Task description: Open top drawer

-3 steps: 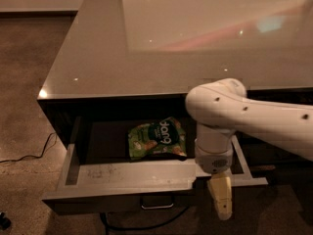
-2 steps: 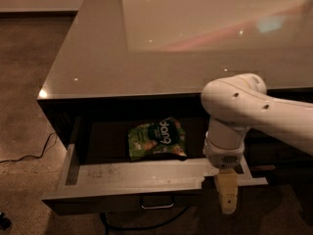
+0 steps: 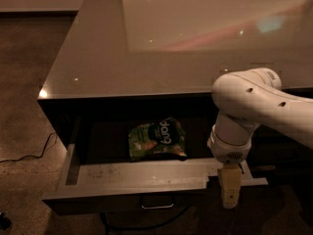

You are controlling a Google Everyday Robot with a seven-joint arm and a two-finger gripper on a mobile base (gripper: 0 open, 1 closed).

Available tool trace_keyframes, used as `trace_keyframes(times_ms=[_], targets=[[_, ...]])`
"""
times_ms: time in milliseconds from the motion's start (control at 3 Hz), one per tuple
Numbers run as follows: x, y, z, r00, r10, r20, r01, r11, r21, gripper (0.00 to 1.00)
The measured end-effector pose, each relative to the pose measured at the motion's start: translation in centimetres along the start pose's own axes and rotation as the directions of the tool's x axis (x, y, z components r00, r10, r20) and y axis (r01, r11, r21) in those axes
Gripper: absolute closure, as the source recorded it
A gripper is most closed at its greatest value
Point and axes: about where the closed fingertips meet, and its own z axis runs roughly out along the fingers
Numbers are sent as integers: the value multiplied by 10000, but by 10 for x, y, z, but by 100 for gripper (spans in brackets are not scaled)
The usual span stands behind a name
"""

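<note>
The top drawer [image 3: 122, 187] stands pulled well out from under the glossy counter. Its light grey walls and scuffed grey floor show. A green snack bag [image 3: 157, 139] lies inside it near the back. A small loop handle [image 3: 157, 205] shows below the drawer's front edge. My gripper [image 3: 230, 192] hangs from the white arm [image 3: 249, 106] at the drawer's front right corner, pointing down, just in front of the drawer's front rim.
The counter top [image 3: 146, 48] is wide, grey and reflective, above the drawer. A dark cable [image 3: 29, 153] lies on the speckled floor at the left. Dark cabinet fronts run to the right behind the arm.
The arm and gripper have shifted to the right along the drawer's front rim. The drawer and the snack bag have not moved.
</note>
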Motion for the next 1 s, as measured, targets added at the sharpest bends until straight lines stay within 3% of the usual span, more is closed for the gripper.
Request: trace_keyframes(times_ms=[333, 1000], targets=[[3, 3, 1, 9995, 24, 319, -24, 10000, 3, 0], [-2, -1, 0, 9972, 69, 744, -101, 9990, 425, 42]])
